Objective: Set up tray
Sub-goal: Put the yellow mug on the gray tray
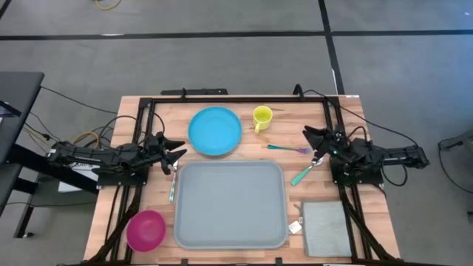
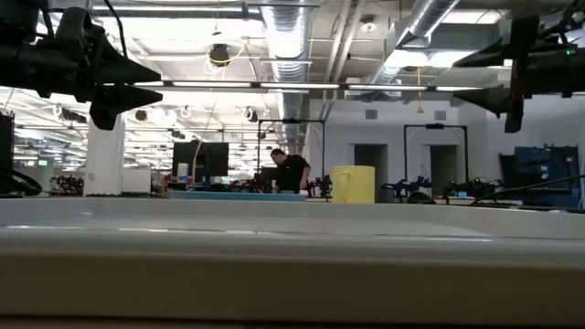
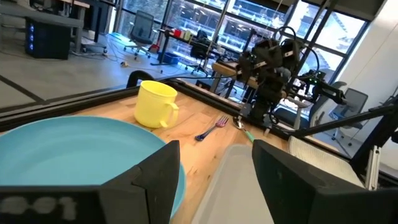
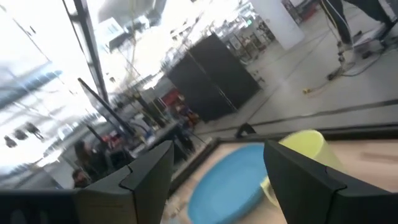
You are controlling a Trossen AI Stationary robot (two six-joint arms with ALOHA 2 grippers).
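Both end effectors, left [image 1: 177,154] and right [image 1: 309,134], hang open and empty beside your bare tray [image 1: 230,205], so next reach for the blue plate [image 1: 215,131] at upper centre.

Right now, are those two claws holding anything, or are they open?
Left gripper: open, empty, beside the blue plate.
Right gripper: open, empty, above the fork.

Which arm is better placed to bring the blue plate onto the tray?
Probably left: the left gripper hangs open right beside the blue plate and the tray; the right gripper sits beyond the yellow cup.
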